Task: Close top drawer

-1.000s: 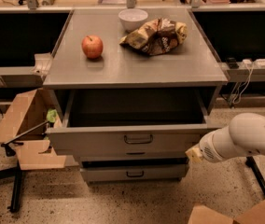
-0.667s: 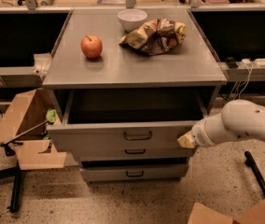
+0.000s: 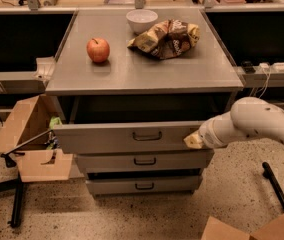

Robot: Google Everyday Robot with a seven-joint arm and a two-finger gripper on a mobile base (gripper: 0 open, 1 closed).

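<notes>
The top drawer (image 3: pixel 127 136) is a gray metal drawer with a small dark wire handle (image 3: pixel 147 135) at its centre. It stands pulled out from the gray cabinet (image 3: pixel 142 74), its dark inside showing. My gripper (image 3: pixel 193 140) sits at the end of the white arm (image 3: pixel 262 124), against the right end of the drawer front. Two shorter gray drawers (image 3: pixel 144 161) lie below it.
On the cabinet top lie a red apple (image 3: pixel 98 50), a white bowl (image 3: pixel 141 20) and a chip bag (image 3: pixel 166 38). An open cardboard box (image 3: pixel 29 139) and a black stand (image 3: pixel 17 199) are on the floor at left. More cardboard (image 3: pixel 252 229) is at the bottom right.
The arm has moved a little toward the cabinet, and the gripper is still at the right end of the top drawer front. The drawer looks slightly less far out.
</notes>
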